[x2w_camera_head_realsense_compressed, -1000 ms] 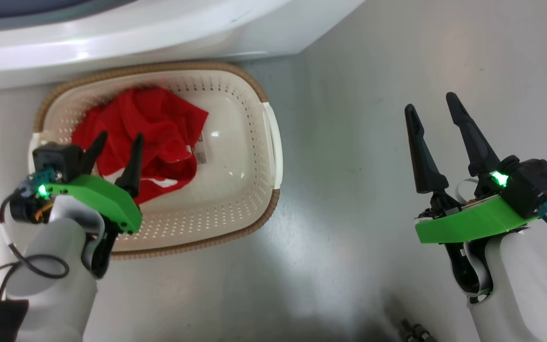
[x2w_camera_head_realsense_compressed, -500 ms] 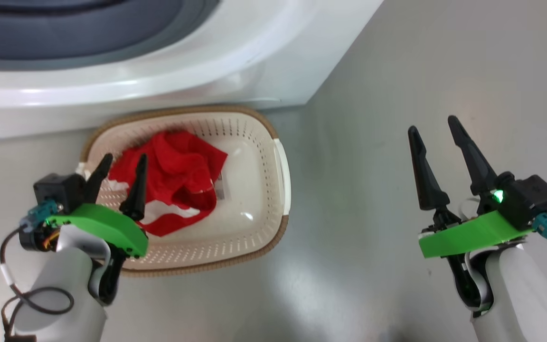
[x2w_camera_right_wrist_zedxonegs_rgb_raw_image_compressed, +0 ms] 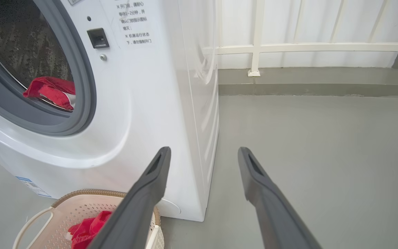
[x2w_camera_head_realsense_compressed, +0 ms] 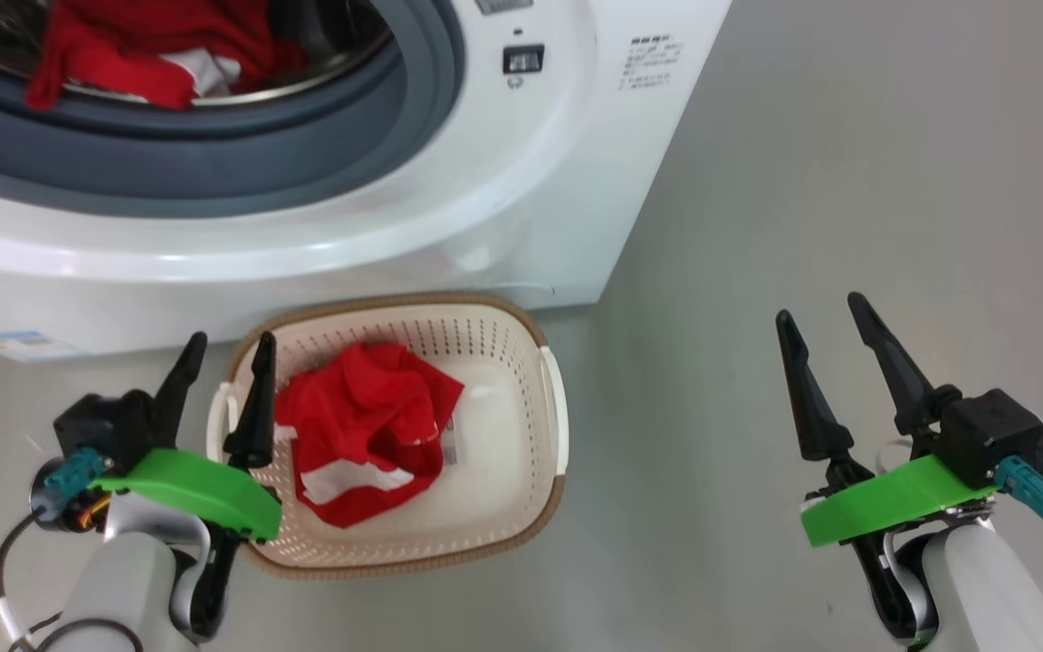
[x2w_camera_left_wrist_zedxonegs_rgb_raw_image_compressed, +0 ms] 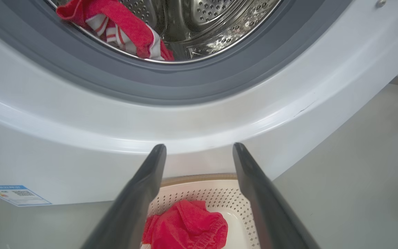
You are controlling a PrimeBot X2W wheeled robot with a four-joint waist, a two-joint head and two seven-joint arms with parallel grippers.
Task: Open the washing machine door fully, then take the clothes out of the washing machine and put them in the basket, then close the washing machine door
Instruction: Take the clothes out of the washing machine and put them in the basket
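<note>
My left gripper (x2w_camera_head_realsense_compressed: 232, 342) hangs empty, fingers apart, at the left rim of the basket (x2w_camera_head_realsense_compressed: 521, 319), which holds a red garment (x2w_camera_head_realsense_compressed: 368, 426). My right gripper (x2w_camera_head_realsense_compressed: 820, 308), also apart and empty, hovers over the floor (x2w_camera_head_realsense_compressed: 802, 163). More red clothes (x2w_camera_head_realsense_compressed: 123, 41) lie inside the washing machine (x2w_camera_head_realsense_compressed: 521, 181).

Red clothes (x2w_camera_head_realsense_compressed: 363, 430) crumpled in cream basket (x2w_camera_head_realsense_compressed: 508, 471) before white washing machine (x2w_camera_head_realsense_compressed: 521, 181), more inside.

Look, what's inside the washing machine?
Red-and-white clothes lie at the front of its steel drum. Whatever sits under them cannot be seen.
</note>
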